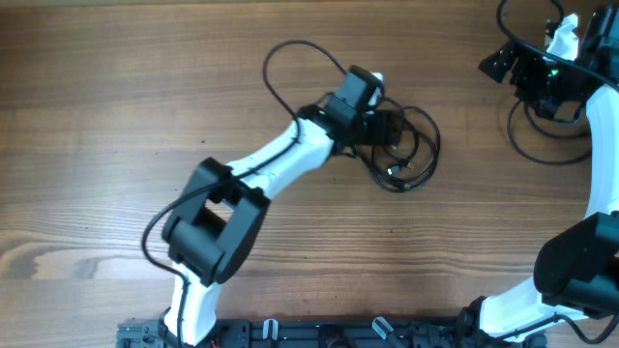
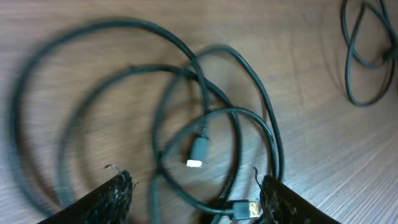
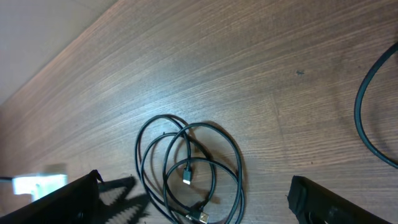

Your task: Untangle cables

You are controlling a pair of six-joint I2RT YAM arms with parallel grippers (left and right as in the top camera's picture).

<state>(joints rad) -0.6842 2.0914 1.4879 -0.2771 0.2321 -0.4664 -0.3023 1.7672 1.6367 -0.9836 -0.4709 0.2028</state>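
Note:
A loose coil of thin black cables (image 1: 414, 155) lies on the wooden table at centre. My left gripper (image 1: 392, 126) hovers low over the coil's left side, open. In the left wrist view its dark fingers (image 2: 118, 194) straddle several strands (image 2: 205, 112); a small plug (image 2: 197, 152) lies mid-coil and a metal-tipped flat plug (image 2: 245, 209) lies by the right finger. Nothing is pinched. My right gripper (image 1: 498, 63) hangs open at the far right, high above the table. A coil (image 3: 186, 168) shows far below its fingers (image 3: 68, 199). Another black cable loop (image 1: 542, 145) lies beneath the right arm.
A large thin black loop (image 1: 290, 53) arcs from the left arm's wrist over the wood at the back. The white left arm (image 1: 280, 159) crosses the table diagonally. The right arm's base (image 1: 580, 271) stands at the front edge. The far cable loop (image 2: 367, 62) shows top right in the left wrist view.

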